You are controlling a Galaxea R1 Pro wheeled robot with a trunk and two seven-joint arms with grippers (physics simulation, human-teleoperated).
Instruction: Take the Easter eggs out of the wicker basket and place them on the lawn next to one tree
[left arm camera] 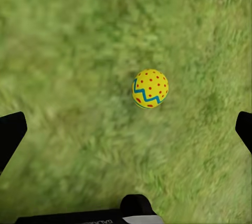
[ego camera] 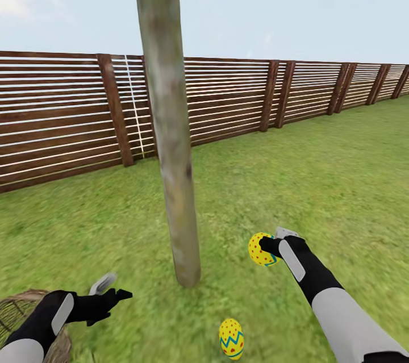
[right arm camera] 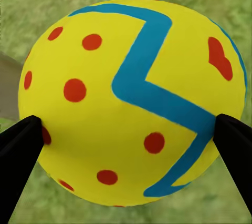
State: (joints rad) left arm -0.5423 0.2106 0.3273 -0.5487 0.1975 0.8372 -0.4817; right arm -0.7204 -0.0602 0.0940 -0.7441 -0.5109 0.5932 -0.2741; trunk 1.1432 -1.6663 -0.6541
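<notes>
You are facing the lawn (ego camera: 318, 181), which runs back to a dark slatted wooden fence (ego camera: 57, 119) under a pale sky. The landmark here is the tree (ego camera: 170, 141), its bare grey-beige trunk rising straight from the grass in front of you, with the fence beyond it. Nearer to you than the trunk's foot and off to its left, the wicker basket (ego camera: 17, 306) shows only a slice of its braided rim and open weave, partly hidden by your left arm; you cannot tell from here whether anything lies inside it. Your left gripper (ego camera: 111, 290) hangs above the grass between the basket and the trunk, its fingers (left arm camera: 10, 134) spread wide with nothing between them. Your right gripper (ego camera: 271, 245) sits to the right of the trunk's foot, near it, and its fingers (right arm camera: 21, 150) are pinching one Easter egg (ego camera: 259, 250) from both sides; the right wrist camera shows that held egg close up, yellow with red dots and a blue zigzag, with grass below it. A second egg (ego camera: 232, 338) lies on the grass near the trunk's foot, on your side of it, free of both grippers.
</notes>
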